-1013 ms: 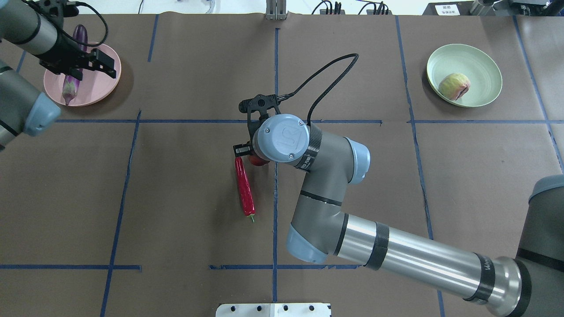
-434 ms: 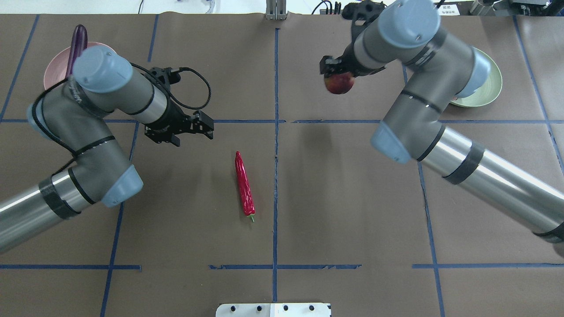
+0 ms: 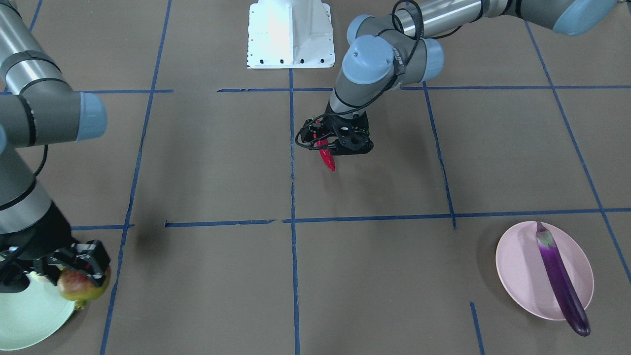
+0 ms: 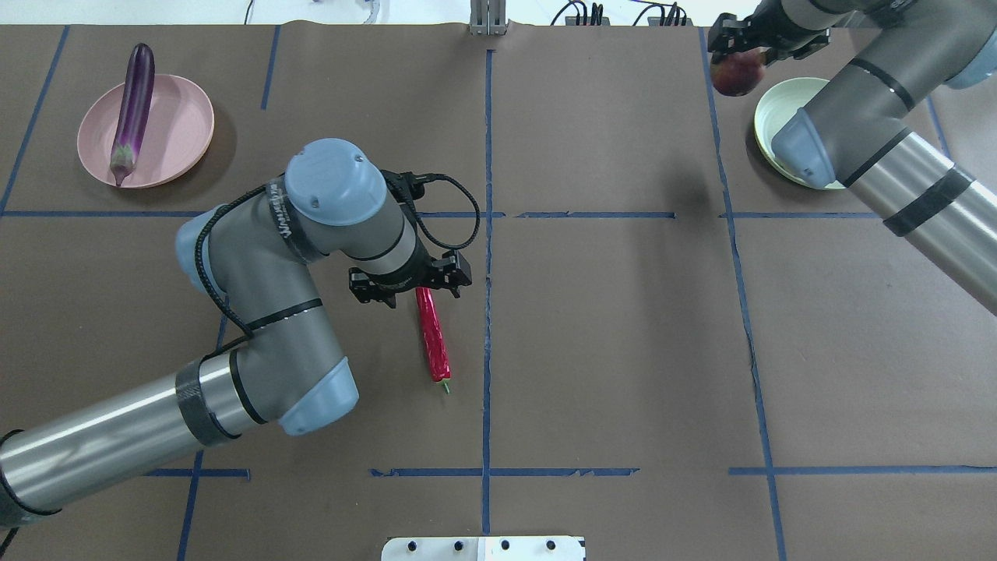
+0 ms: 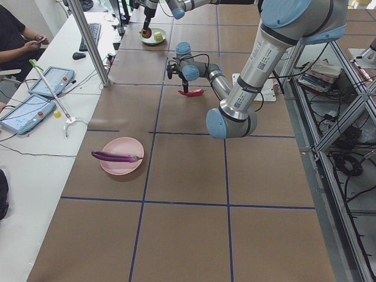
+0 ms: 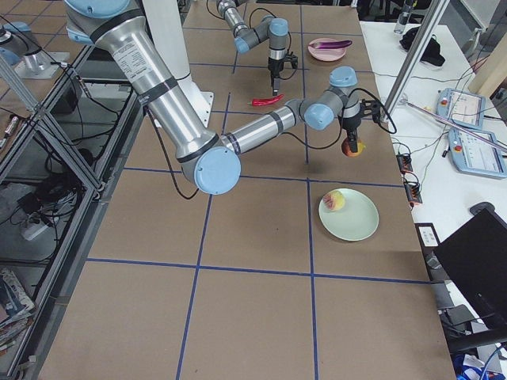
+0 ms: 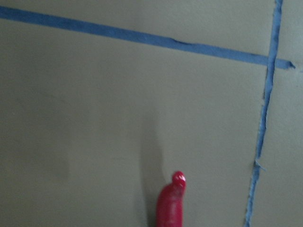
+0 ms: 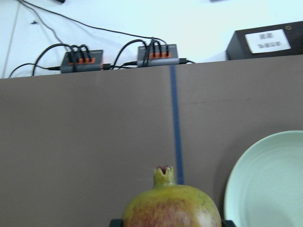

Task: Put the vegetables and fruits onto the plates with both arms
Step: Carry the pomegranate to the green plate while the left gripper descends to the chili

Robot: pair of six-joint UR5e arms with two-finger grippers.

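My left gripper (image 4: pixel 413 282) is open and low over the far end of the red chili pepper (image 4: pixel 433 339), which lies on the table near the centre; its tip shows in the left wrist view (image 7: pixel 171 203). My right gripper (image 4: pixel 738 54) is shut on the pomegranate-like fruit (image 4: pixel 736 74) and holds it in the air beside the left rim of the mint green plate (image 4: pixel 779 101). The pale green-pink fruit (image 6: pixel 336 200) lies on that plate, hidden by my arm in the overhead view. The purple eggplant (image 4: pixel 132 101) lies across the pink plate (image 4: pixel 175 132).
The white base block (image 4: pixel 483 548) stands at the table's near edge. Blue tape lines (image 4: pixel 487 156) cross the brown table cover. Power strips (image 8: pixel 83 60) lie past the far edge. An operators' bench with tablets (image 5: pixel 35 97) runs along the far side.
The right arm lifted the pomegranate from beside the chili and carried it right to the mint plate. The left arm left the eggplant on the pink plate and swung to the chili.
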